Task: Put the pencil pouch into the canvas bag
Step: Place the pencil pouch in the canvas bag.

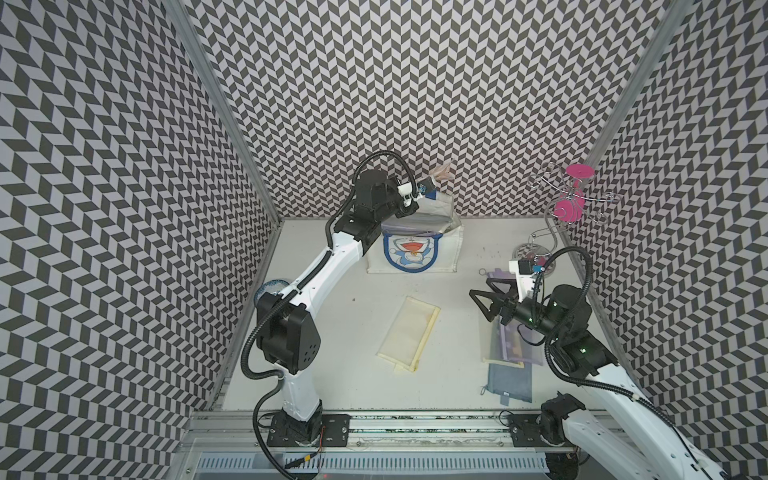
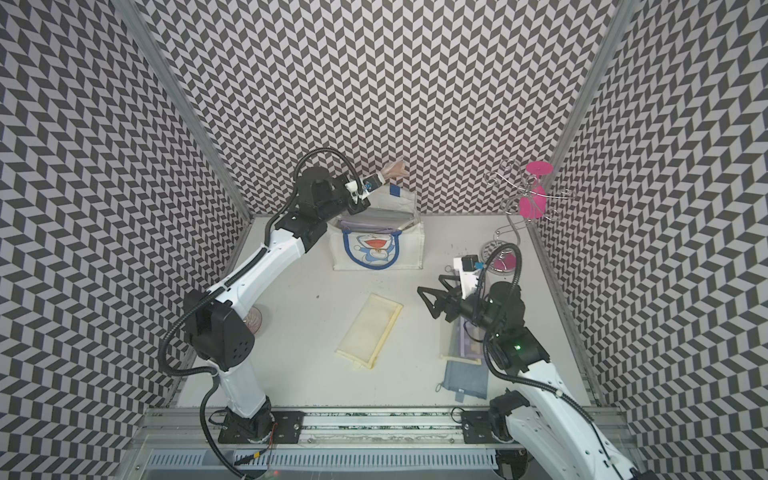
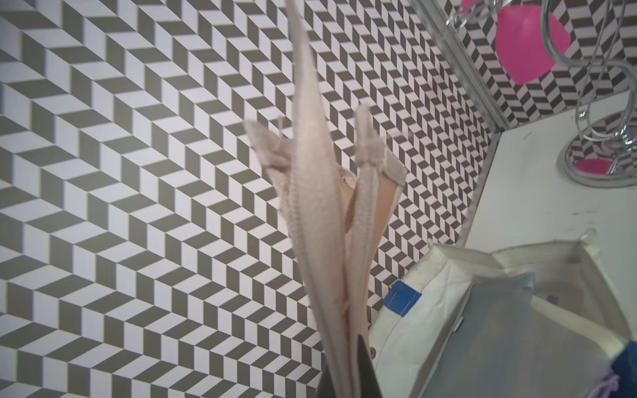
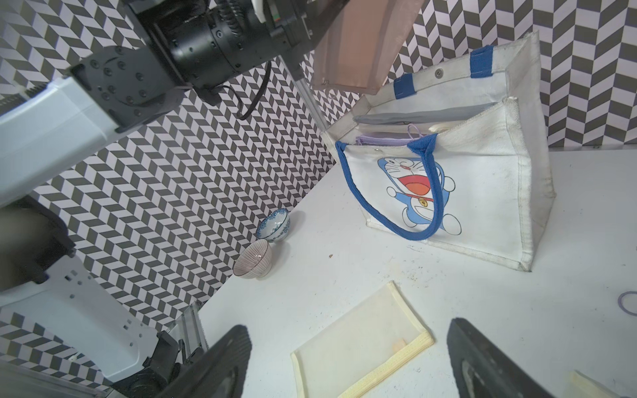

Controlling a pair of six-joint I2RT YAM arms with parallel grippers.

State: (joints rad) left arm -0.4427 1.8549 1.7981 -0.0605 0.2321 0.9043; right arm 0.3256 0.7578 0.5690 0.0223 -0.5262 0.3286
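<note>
A pinkish-beige pencil pouch (image 1: pixel 442 171) (image 2: pixel 395 169) hangs folded in the air over the back rim of the canvas bag (image 1: pixel 446 249) (image 2: pixel 411 249), with my left gripper (image 1: pixel 430 183) (image 3: pixel 348 379) shut on its lower end. The left wrist view shows its zip edge (image 3: pixel 320 206) pointing away from the jaws, beside the bag's open mouth (image 3: pixel 424 303). The cream bag (image 4: pixel 489 193) stands upright with grey and purple pouches inside. My right gripper (image 1: pixel 482 291) (image 4: pixel 348 355) hovers open over the table's right side, holding nothing.
A yellow mesh pouch (image 1: pixel 409 332) (image 4: pixel 362 344) lies flat mid-table. Purple pouches (image 1: pixel 513 345) and a grey-blue pouch (image 1: pixel 509 382) lie under the right arm. Two small bowls (image 4: pixel 274 225) sit by the left wall. A wire stand with pink glasses (image 1: pixel 569 208) occupies the back right corner.
</note>
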